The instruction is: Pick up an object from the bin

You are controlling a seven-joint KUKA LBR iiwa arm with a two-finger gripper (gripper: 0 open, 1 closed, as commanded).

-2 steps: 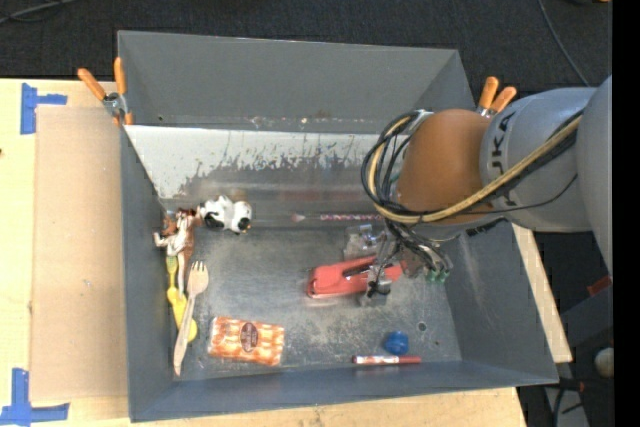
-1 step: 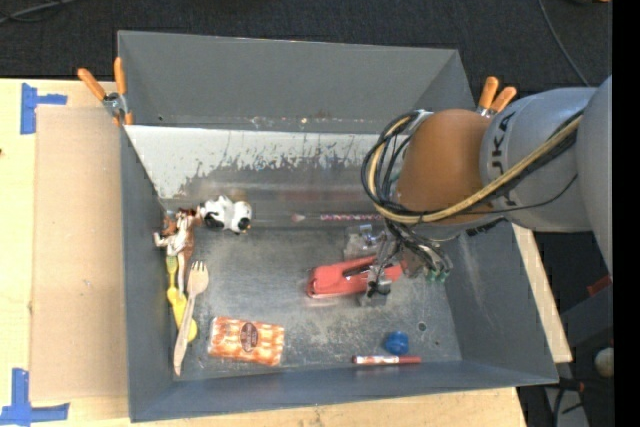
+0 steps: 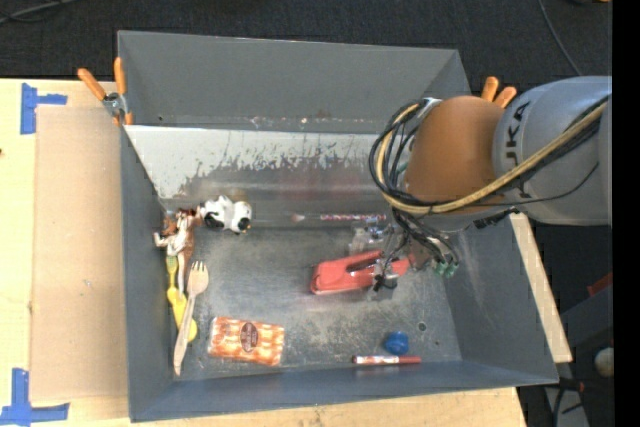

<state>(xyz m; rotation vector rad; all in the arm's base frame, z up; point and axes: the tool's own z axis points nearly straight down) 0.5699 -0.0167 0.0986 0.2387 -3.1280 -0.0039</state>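
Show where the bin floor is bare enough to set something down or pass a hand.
Bare: the middle floor between the cow toy, orange packet and red flat thing; also the front strip between packet and blue lump. Crowded: the left wall, where a figure, yellow piece and wooden fork lie together, and the right, under the gripper.

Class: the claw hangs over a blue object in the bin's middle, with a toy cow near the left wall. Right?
No. The camera view shows the claw over a red object, not blue, in the bin's middle; the toy cow is near the left wall.
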